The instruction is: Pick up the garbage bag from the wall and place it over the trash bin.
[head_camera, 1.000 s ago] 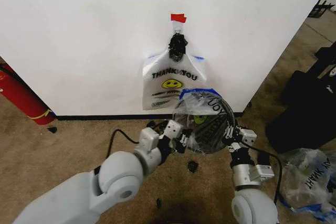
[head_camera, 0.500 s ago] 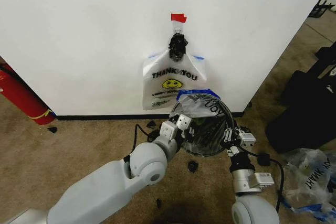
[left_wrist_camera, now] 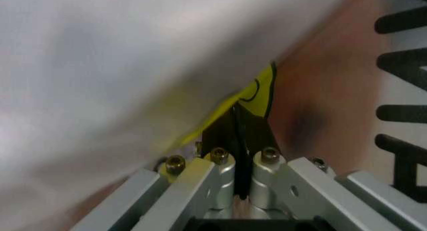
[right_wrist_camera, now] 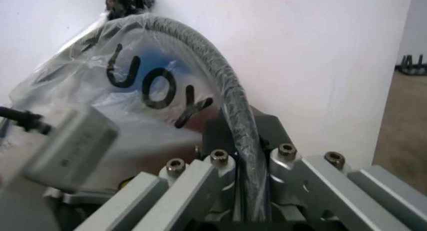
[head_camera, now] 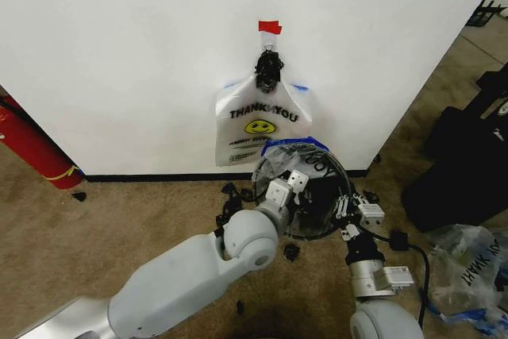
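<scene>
One garbage bag [head_camera: 262, 125] with "THANK YOU" lettering hangs on the wall [head_camera: 119, 61] under a piece of red tape [head_camera: 269, 27]. A second garbage bag [head_camera: 315, 166] of the same kind is stretched over the round black trash bin [head_camera: 321, 216] below it. My left gripper [head_camera: 292, 182] reaches over the bin's mouth, and its fingers [left_wrist_camera: 220, 163] are shut on the film beside the yellow smiley. At the bin's right edge, my right gripper [head_camera: 347, 206] is shut on the bag-covered black rim [right_wrist_camera: 220, 76].
A long red cylinder [head_camera: 32, 144] leans at the wall on the left. A clear "THANK YOU" bag [head_camera: 468, 271] and black cases [head_camera: 460, 172] lie on the right. Small black bits [head_camera: 291, 252] dot the carpet in front of the bin.
My left arm has swung right and forward, carrying its gripper from the bin's left side to over its mouth and drawing the bag along. The right gripper has kept its place on the rim.
</scene>
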Controlling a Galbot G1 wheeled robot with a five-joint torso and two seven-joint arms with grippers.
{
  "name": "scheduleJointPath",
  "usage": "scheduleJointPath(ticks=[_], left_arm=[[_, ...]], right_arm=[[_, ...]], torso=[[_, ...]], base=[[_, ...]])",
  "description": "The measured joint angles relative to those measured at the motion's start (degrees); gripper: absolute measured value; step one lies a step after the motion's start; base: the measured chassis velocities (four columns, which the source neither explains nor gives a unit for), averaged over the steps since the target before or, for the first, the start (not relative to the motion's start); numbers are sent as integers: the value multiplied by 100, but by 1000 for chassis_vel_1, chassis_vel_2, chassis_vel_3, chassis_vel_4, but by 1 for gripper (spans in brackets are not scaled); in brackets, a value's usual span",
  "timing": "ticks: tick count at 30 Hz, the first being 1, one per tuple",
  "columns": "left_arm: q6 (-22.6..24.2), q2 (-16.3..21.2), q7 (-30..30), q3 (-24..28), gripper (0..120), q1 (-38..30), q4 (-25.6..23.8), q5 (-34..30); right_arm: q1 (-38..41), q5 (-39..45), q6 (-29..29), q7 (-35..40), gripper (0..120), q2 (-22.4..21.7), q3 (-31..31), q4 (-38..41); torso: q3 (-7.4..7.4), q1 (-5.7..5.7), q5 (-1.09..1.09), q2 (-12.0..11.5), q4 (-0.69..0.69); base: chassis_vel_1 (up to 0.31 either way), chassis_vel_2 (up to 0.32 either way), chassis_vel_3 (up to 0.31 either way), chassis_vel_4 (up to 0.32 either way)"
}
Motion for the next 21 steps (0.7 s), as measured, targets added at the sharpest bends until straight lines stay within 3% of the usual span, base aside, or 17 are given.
scheduleJointPath(ticks=[21], left_arm=[[9,-467,-246,132,0,-411,771,-614]], right_arm=[[-142,-225,206,-171,0,-74,-19,96]], torso=[[0,0,0,0,0]], base=[[0,0,0,0]])
